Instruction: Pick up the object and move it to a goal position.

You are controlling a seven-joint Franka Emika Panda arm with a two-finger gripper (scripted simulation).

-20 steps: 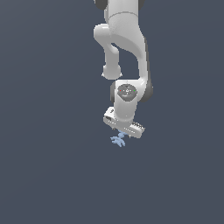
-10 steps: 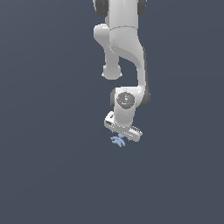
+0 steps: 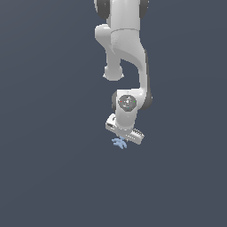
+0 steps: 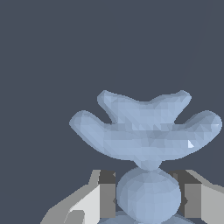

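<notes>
A: Exterior view first. What does the arm (image 3: pixel 126 48) show?

B: The white Panda arm comes down from the top edge of the frame, bends at a rounded joint, and ends in the gripper (image 3: pixel 123 138), which points down and is tilted, its lower edge slanting down toward the exterior view's right. Plain dark grey-blue background (image 3: pixel 44 177) all around; no surface edge can be made out.

A: And the object?

B: The object (image 3: pixel 119 142), small, pale blue and spiky, sits directly under the gripper body, touching its underside. Prongs stick out below and toward the exterior view's left. It is far smaller than the gripper. The fingers themselves are too small to separate in this view.

A: Wrist view, then.

B: The object (image 4: pixel 146 131) fills the middle of the frame: several blunt curved prongs fan outward from a central body, and a rounded lobe of it sits between the two fingers (image 4: pixel 107 197). Dark pads are pressed against the lobe on either side, with no gap showing on either flank.

A: Gripper state?

B: The jaws are clamped on the object's rounded lobe; the gripper (image 4: pixel 148 199) is grasping it. The prongs project beyond the fingertips, against the same dark background (image 4: pixel 52 52).
</notes>
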